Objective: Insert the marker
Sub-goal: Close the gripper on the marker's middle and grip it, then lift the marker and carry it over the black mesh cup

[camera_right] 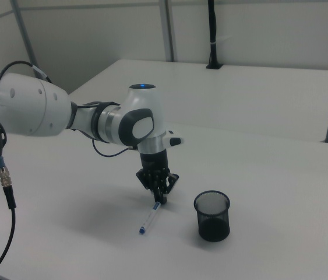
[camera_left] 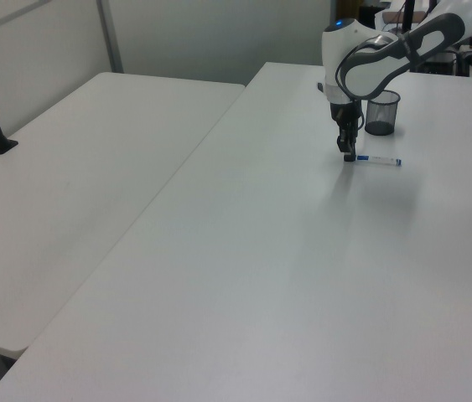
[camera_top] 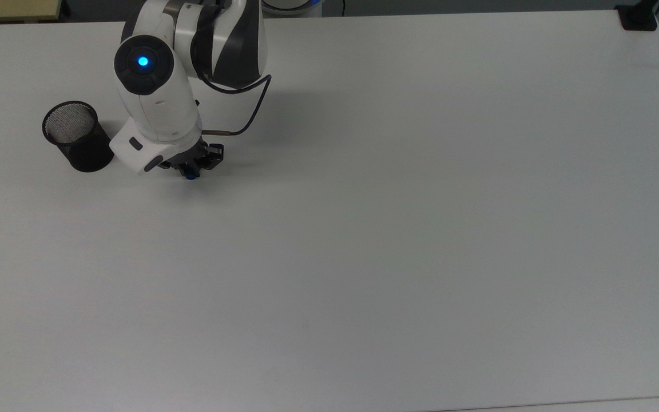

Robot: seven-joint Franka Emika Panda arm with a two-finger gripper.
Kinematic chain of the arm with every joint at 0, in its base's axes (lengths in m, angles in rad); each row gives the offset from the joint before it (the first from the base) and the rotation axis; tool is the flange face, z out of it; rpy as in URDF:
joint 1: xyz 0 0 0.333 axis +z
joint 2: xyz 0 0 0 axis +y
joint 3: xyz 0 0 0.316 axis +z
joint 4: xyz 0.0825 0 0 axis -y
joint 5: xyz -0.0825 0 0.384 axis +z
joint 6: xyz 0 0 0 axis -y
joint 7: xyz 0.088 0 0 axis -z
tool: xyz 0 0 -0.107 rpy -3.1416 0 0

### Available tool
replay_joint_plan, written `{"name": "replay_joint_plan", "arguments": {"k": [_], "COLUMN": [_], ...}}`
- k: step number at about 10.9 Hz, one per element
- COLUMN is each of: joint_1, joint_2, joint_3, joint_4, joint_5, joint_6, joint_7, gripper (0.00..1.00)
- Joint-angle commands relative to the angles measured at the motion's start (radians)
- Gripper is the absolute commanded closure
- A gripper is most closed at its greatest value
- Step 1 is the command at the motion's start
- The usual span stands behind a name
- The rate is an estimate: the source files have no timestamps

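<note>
The gripper (camera_right: 159, 197) stands at one end of the marker (camera_right: 150, 217), its fingers (camera_right: 155, 192) pointing straight down and set either side of the barrel; whether they have closed on it cannot be told. The marker lies flat on the white table (camera_top: 398, 229), so a hold near one end would probably let it swing upright for insertion. The black mesh cup (camera_right: 212, 216) stands upright nearby, mouth open, apparently the target.
</note>
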Motion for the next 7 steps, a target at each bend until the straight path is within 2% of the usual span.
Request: {"name": "replay_joint_plan", "arguments": {"k": [1,3,7], "joint_1": [0.0,-0.002,-0.029], "joint_2": [-0.014,-0.039,-0.149], "joint_3": [0.0,0.0,0.0], "joint_4": [-0.037,-0.023,-0.005], "joint_5": [-0.013,-0.006,0.004], "joint_6": [0.036,0.022,0.04], "joint_7": [-0.01,-0.007,-0.005], "gripper": [0.88,0.88,0.87]}}
